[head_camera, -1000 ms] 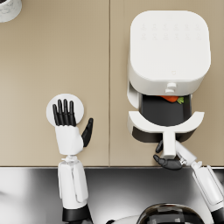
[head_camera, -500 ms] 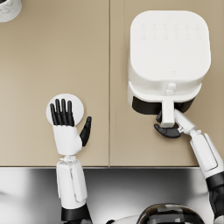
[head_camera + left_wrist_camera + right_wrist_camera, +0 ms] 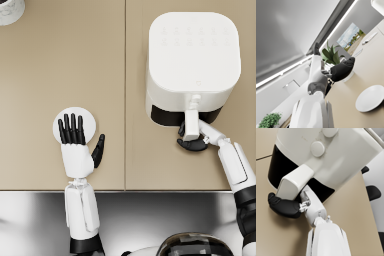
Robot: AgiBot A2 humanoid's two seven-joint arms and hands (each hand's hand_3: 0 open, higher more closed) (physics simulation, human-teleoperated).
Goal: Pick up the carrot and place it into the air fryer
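Plate [image 3: 89,118]: small, round and white, laid flat on the tan counter, left of the centre seam; also seen in the left wrist view.
Counter [image 3: 60,60]: tan, split by a thin dark seam [image 3: 125,75] running front to back.
Cup [image 3: 10,10]: white, set at the far left corner, cut off by the frame.
Potted plant [image 3: 331,56]: green leaves, seen in the background.

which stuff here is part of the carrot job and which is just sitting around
Part of the job:
air fryer
its drawer handle
right robot hand, at the handle

Just sitting around:
white plate under the left robot hand
white cup in the far corner

No carrot is visible.
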